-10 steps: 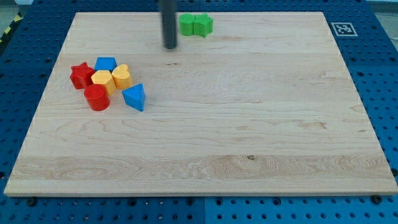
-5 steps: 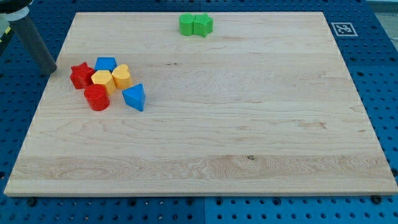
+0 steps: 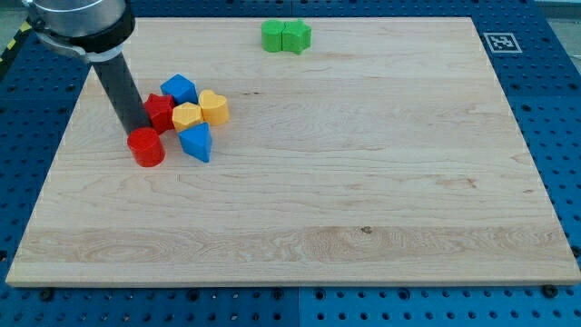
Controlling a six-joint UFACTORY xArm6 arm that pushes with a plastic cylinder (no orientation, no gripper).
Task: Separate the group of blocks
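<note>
My tip [image 3: 134, 125] rests on the board at the left side of a cluster of blocks, touching the red star [image 3: 161, 113] and just above the red cylinder [image 3: 145, 147]. Right of the star sit a blue block [image 3: 180, 88], a yellow hexagon [image 3: 186, 116] and a yellow heart-like block [image 3: 214, 106]. A blue triangle [image 3: 196, 142] lies below the yellow hexagon. The rod's arm housing fills the view's top left corner.
Two green blocks [image 3: 286, 36] sit together at the view's top edge of the wooden board [image 3: 363, 182]. A fiducial marker [image 3: 501, 42] is off the board's top right corner.
My tip moved right from the board's left edge into the cluster. The red star, blue block and both yellow blocks slid right. The red cylinder shifted slightly and the blue triangle stayed put.
</note>
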